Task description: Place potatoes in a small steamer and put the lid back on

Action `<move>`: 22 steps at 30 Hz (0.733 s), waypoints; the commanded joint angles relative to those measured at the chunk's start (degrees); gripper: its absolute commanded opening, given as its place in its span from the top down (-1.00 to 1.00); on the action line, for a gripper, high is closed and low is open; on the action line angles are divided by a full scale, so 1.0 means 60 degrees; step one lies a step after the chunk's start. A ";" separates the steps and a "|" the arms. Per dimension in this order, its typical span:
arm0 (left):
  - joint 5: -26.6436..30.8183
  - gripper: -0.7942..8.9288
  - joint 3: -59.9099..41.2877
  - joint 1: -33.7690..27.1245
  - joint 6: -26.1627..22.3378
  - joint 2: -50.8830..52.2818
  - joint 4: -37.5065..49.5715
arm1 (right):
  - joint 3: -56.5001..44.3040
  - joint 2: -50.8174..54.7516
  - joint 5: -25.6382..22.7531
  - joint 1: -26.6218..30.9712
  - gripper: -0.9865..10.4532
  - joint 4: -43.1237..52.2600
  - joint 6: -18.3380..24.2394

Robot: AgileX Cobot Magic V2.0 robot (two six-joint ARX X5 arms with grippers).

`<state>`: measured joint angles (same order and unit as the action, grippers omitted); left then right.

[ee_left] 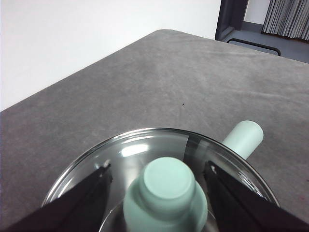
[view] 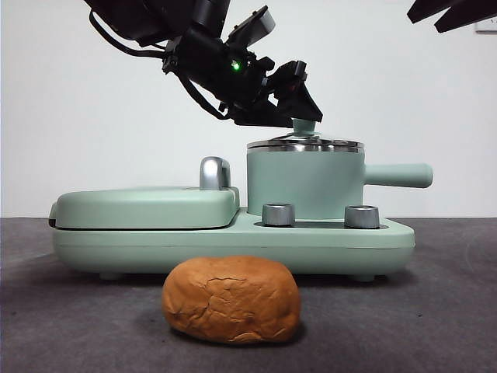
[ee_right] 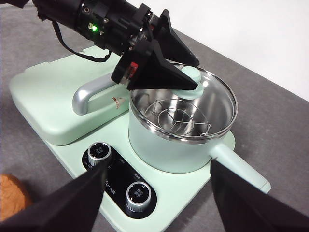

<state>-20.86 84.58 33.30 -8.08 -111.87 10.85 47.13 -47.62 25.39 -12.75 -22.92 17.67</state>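
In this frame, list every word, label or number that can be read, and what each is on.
None can be read.
Small print beside the two dials on the cooker base: too small and blurred.
Sticker on the left gripper at the lid: no text legible.

Front view low and level at table height, bread roll [view: 231, 300] nearest, left wrist view close above the lid [ee_left: 145, 159] knob, right wrist view higher, angled down, all sharing the small steamer [ee_right: 178, 145].
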 commanded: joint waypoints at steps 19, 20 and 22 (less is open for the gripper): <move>0.0011 0.82 0.0270 0.0098 -0.0306 -0.0350 -0.0098 | 0.0146 -0.0036 0.0018 -0.0040 0.23 0.0084 -0.0127; 0.0015 0.82 0.0273 0.0098 -0.0397 -0.0350 -0.0087 | 0.0146 -0.0036 0.0015 -0.0040 0.23 0.0084 -0.0127; 0.0011 0.82 0.0273 0.0098 -0.0561 -0.0321 -0.0062 | 0.0146 -0.0036 0.0015 -0.0040 0.23 0.0084 -0.0127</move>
<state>-20.95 84.71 33.52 -9.67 -112.55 10.24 47.13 -47.62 25.39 -12.75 -22.94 17.67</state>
